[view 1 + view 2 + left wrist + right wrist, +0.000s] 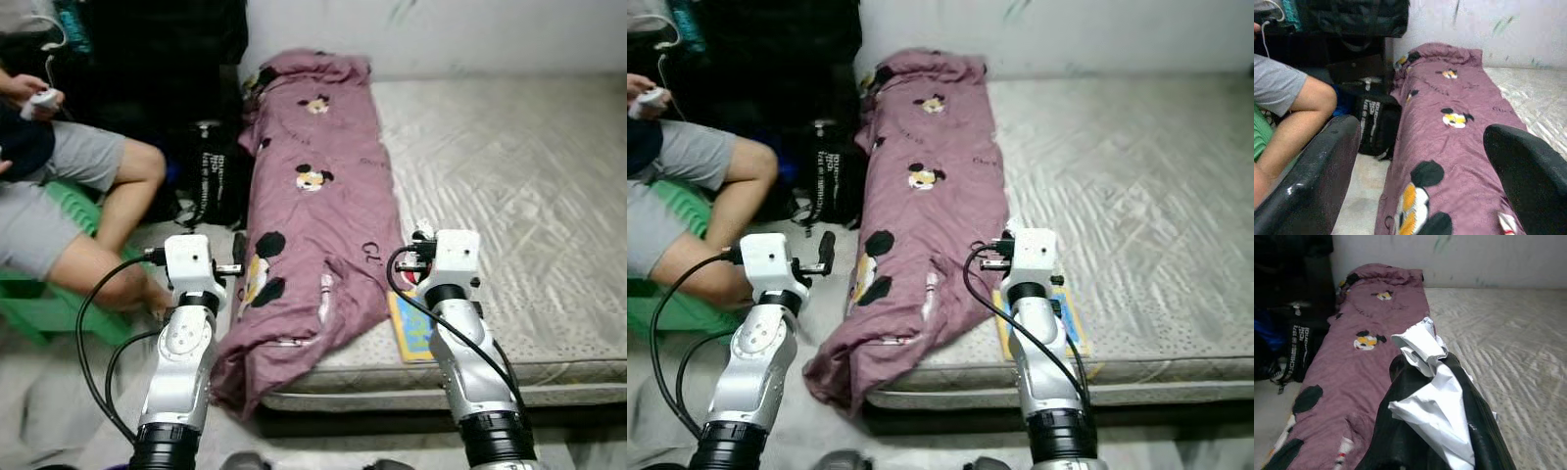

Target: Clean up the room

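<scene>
A crumpled piece of white paper (1422, 350) is pinched in my right gripper (1437, 377), which is shut on it above the near edge of the mattress (509, 186). The paper (422, 231) pokes out past the right wrist. A mauve blanket (315, 196) printed with cartoon mice lies in a long heap along the mattress's left side, its end hanging over the near corner. My left gripper (1422, 132) is open with nothing in it, held over the floor just left of the blanket's hanging end (235, 257).
A yellow and blue book (410, 333) lies at the mattress's near edge under my right arm. A black bag (211, 176) stands on the floor beside the bed. A person (69, 186) sits on a green stool (49, 304) at the left, close to my left arm.
</scene>
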You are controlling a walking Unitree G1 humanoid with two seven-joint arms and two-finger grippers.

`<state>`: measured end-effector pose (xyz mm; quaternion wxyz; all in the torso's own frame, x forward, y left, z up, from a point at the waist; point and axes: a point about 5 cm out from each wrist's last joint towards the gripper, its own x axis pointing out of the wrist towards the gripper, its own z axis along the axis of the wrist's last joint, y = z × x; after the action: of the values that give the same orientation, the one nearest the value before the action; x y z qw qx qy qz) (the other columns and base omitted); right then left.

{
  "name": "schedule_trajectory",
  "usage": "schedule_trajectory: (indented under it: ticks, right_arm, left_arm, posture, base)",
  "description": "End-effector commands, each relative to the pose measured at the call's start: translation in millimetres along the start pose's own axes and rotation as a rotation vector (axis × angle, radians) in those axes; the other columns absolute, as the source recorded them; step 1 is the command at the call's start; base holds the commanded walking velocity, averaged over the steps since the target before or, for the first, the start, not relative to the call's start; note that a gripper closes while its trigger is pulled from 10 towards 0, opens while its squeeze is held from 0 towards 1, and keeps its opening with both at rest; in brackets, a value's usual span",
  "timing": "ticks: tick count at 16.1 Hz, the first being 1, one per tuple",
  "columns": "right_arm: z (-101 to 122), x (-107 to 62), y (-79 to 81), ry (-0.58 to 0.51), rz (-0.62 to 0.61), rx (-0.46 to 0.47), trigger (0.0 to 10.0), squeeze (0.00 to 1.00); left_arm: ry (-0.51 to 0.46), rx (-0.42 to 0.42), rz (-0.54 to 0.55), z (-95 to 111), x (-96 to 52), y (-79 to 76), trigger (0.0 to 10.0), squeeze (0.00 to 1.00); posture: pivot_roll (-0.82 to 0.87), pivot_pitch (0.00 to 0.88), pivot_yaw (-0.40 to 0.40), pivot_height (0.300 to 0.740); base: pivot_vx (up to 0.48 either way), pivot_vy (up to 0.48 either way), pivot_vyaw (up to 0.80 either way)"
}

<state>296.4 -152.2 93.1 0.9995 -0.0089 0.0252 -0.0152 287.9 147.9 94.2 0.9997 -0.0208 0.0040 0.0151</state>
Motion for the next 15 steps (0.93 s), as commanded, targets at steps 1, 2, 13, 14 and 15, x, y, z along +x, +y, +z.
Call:
schedule_trajectory:
  ticks: [1,2,13,14,15]
  right_arm:
    - [9,2.9,14.3,-0.038,0.06,0.005,10.0,0.0]
    - [9,3.1,15.8,-0.038,0.067,-0.001,10.0,0.0]
    - [11,5.5,23.6,-0.051,0.104,-0.017,10.0,0.0]
    - [12,6.2,24.8,-0.057,0.111,-0.022,10.0,0.0]
    - [12,6.4,25.2,-0.06,0.114,-0.023,10.0,0.0]
  left_arm:
    - [-0.018,0.017,0.033,3,-1.0,12.1,10.0,0.0]
    - [-0.026,0.013,0.019,4,-1.3,11.0,10.0,0.0]
    - [-0.03,0.034,0.025,4,-2.5,17.4,10.0,0.0]
    - [-0.032,0.038,0.025,5,-2.2,16.9,10.0,0.0]
    - [-0.032,0.039,0.024,5,-2.1,16.5,10.0,0.0]
  posture:
    - [0.05,0.0,0.023,0.74]
    - [0.05,0.0,0.023,0.74]
    - [0.06,0.0,0.022,0.74]
    - [0.05,0.0,0.022,0.74]
    - [0.05,0.0,0.023,0.74]
  base:
    - [0.0,0.0,0.8]
    - [0.0,0.0,0.8]
    - [0.0,0.0,0.8]
    - [0.0,0.0,0.79]
    - [0.0,0.0,0.79]
